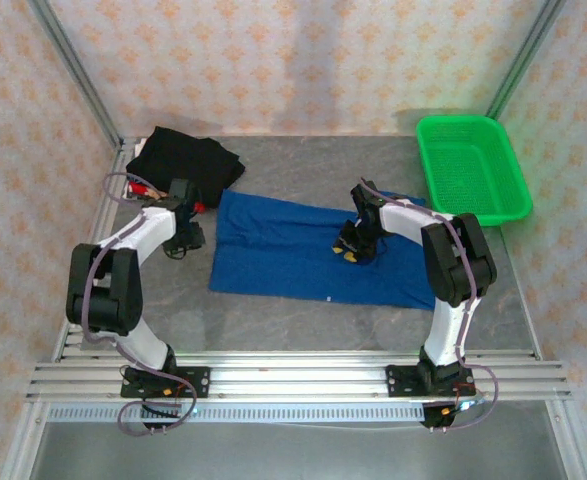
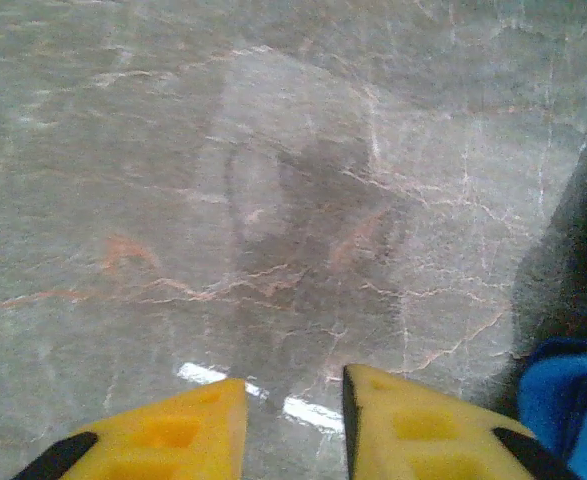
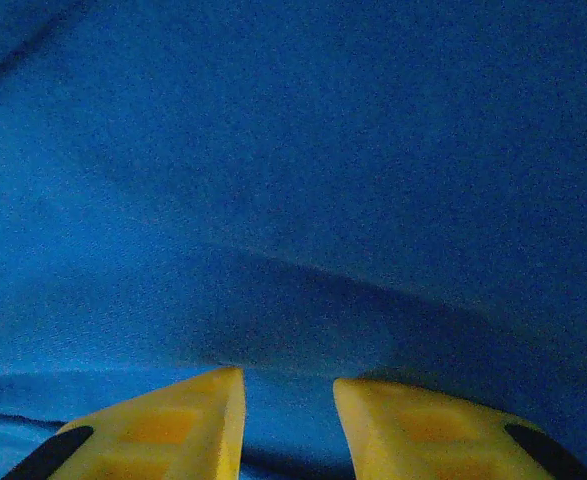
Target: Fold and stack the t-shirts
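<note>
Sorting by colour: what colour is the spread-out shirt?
Royal blue shirt, clearest in the top external view.

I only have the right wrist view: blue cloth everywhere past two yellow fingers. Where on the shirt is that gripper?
Observer: The right gripper is over the blue t-shirt, just right of its middle. The shirt lies spread out mid-table.
Operator: Where is the other arm?
Observer: The left gripper is just off the shirt's left edge, over bare table. Its fingers are apart, with nothing between them.
Operator: Any other shirts out?
Observer: A black t-shirt lies folded in the far left corner.
</note>
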{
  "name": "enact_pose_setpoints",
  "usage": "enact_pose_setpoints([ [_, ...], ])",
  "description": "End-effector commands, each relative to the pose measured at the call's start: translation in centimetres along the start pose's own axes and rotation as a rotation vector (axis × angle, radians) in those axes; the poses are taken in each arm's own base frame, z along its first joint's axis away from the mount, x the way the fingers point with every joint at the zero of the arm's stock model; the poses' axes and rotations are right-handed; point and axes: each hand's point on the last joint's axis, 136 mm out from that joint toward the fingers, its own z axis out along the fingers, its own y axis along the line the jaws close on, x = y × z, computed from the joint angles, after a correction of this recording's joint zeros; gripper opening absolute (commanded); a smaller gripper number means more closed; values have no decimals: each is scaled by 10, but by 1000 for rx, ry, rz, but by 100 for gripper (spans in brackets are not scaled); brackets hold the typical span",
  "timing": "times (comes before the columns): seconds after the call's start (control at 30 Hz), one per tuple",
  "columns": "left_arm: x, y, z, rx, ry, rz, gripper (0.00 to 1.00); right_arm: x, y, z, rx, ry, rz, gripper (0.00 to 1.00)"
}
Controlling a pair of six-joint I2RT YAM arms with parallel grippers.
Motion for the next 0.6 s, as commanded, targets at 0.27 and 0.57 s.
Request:
enact_pose_setpoints([
  [0.27,78,-12,-22,198,139,-268,32,4,-71,28,262,29,59,34],
  [0.57,53,-84,-73,389,27,-158,33,3,-30,-13,111,-26,11,53],
])
